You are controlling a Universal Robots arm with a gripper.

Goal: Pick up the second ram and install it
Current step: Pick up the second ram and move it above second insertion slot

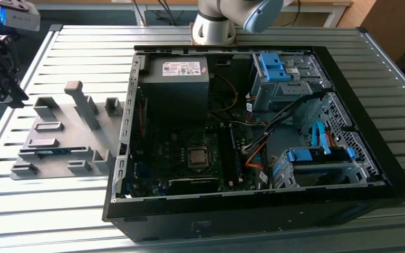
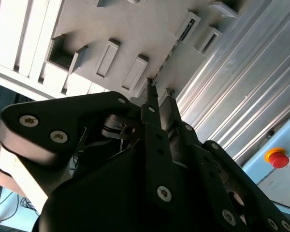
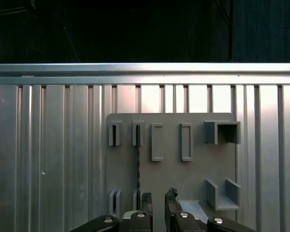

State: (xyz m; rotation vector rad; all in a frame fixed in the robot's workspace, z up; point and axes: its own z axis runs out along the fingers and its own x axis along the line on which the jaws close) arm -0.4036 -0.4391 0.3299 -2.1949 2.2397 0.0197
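Note:
The second ram (image 1: pixel 50 152) is a thin blue-green strip standing on edge in the slots of the grey fixture (image 1: pixel 83 139), near that fixture's front. In the first wrist view the ram (image 3: pixel 137 159) is a dark thin line running between two slot pairs. My gripper (image 1: pixel 12 97) hangs above the table's edge at the exterior view's left, higher than the fixture. In the first wrist view the gripper (image 3: pixel 158 197) points down at the fixture plate, and the ram lies just beside one fingertip (image 3: pixel 146 197). The fingers stand a narrow gap apart with nothing between them.
An open black computer case (image 1: pixel 371 174) lies on the slatted metal table (image 1: pixel 371 68), with the motherboard (image 1: pixel 181 158), cables and blue drive brackets inside. Upright blocks (image 1: pixel 83 103) rise from the fixture. The arm's base (image 1: pixel 213 26) stands at the back.

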